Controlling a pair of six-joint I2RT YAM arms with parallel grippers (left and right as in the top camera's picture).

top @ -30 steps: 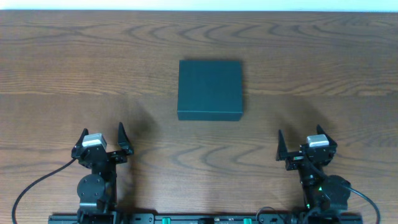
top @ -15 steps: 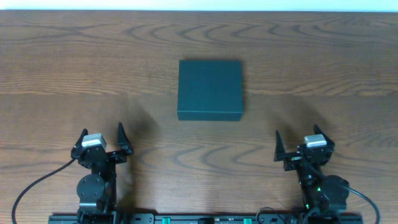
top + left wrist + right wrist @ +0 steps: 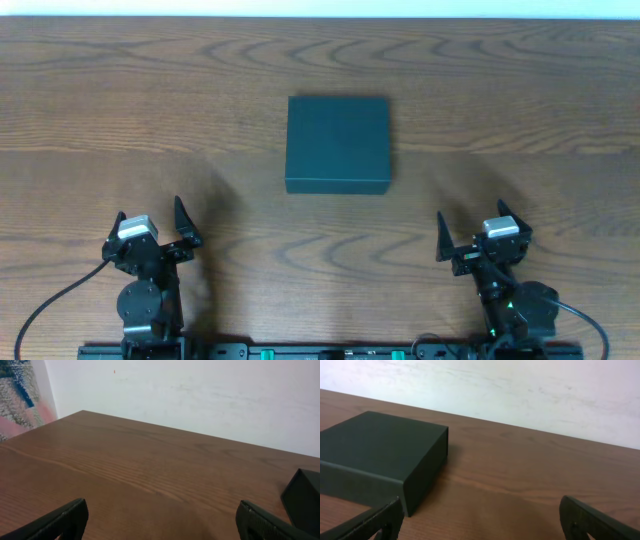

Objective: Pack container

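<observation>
The container point(image 3: 337, 143) is a dark teal-green box lying shut in the middle of the wooden table. It also shows as a dark corner at the right edge of the left wrist view point(image 3: 305, 500) and fills the left side of the right wrist view point(image 3: 380, 457). My left gripper point(image 3: 152, 226) stands open near the front left, with nothing between its fingers point(image 3: 65, 522). My right gripper point(image 3: 472, 226) stands open near the front right, also holding nothing, its fingers point(image 3: 592, 520) spread wide over bare wood.
The wooden table point(image 3: 120, 90) runs to a white wall at the back point(image 3: 200, 395). A patterned surface point(image 3: 17, 395) shows beyond the table's far left corner. The arm bases and a cable point(image 3: 60, 295) sit at the front edge.
The left gripper has shifted left and slightly toward the front edge. The right gripper has crept a little left. The container has not moved.
</observation>
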